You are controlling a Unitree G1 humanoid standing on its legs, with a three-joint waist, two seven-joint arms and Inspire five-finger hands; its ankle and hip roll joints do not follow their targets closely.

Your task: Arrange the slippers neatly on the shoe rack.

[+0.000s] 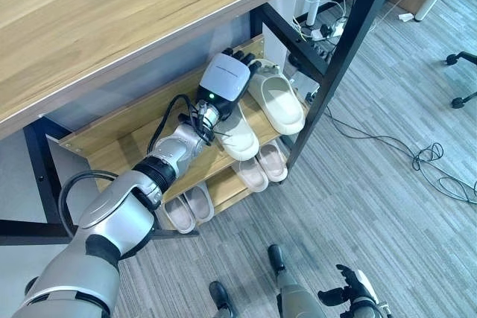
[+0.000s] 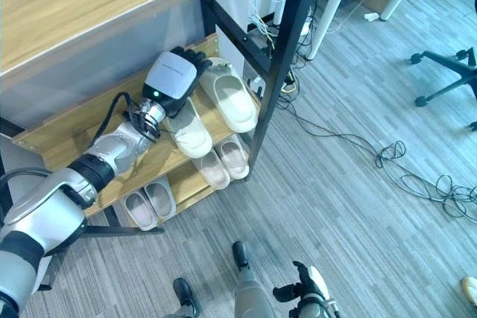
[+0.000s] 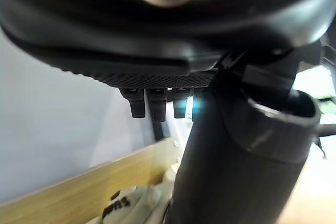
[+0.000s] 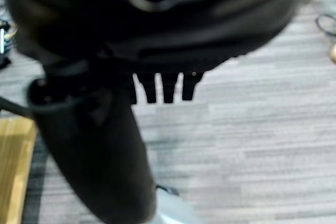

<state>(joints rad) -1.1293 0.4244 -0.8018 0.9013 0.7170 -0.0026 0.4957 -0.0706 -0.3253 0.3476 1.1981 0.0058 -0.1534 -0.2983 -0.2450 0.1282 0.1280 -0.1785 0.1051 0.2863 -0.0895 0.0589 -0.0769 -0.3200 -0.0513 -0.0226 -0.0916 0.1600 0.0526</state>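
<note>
Centre frame: left hand point(image 1: 226, 78), fingers relaxed and straight, rests over two cream foam slippers point(image 1: 277, 102) on the wooden shoe rack point(image 1: 119, 143). Probably light and pliable; best taken by the strap. Right hand point(image 1: 350, 288), lower right, fingers extended, idle.

No readable text or signs.

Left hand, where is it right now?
In the left eye view the left hand is on the rack's upper shelf, over the toe of the white slipper, with the cream slipper just to its right.
</note>
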